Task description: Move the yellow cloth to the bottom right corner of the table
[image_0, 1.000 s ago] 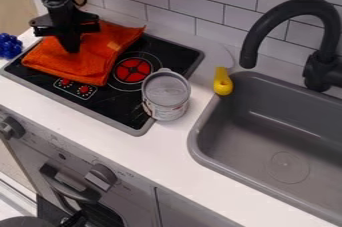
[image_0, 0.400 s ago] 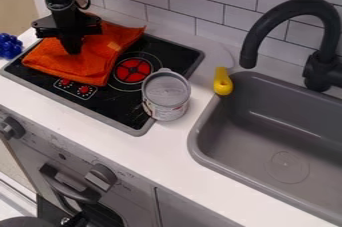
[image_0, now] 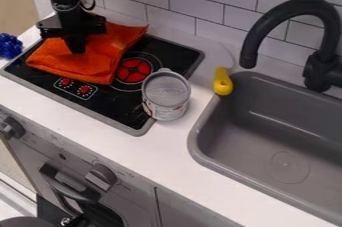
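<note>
high view, slanting down, fairly near, facing stove (image_0: 115,105) and sink (image_0: 230,168)

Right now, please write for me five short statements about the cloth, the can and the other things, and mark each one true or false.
1. The cloth lies on the stove top. True.
2. The gripper is over the sink. False: it is at the cloth.
3. The can stands in the sink. False: it stands at the stove top's edge.
4. The yellow handle is near the sink's rim. True.
5. The cloth is blue. False: it is orange.
</note>
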Action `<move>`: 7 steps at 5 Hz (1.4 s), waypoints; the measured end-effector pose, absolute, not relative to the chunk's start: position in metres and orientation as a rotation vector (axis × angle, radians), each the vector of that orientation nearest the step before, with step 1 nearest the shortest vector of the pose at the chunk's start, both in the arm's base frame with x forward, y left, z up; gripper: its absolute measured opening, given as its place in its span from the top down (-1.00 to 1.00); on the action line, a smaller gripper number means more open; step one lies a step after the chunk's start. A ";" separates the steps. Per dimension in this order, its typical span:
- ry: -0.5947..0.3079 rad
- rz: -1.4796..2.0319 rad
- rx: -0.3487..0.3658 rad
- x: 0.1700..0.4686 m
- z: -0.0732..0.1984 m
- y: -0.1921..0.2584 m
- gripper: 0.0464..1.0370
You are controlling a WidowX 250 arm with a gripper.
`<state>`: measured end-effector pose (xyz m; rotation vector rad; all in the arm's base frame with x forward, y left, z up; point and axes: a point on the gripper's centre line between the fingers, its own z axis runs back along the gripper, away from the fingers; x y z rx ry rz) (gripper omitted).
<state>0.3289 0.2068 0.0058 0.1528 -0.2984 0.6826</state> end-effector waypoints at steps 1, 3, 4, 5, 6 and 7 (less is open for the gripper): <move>-0.327 0.687 0.138 0.340 0.006 0.193 0.99; -0.358 0.691 0.024 0.363 0.005 0.167 0.99; -0.351 0.708 0.009 0.370 0.003 0.157 0.99; -0.344 0.747 -0.002 0.373 0.003 0.150 0.99; -0.339 0.747 -0.001 0.374 0.003 0.146 0.99; -0.339 0.726 -0.011 0.368 0.006 0.144 0.99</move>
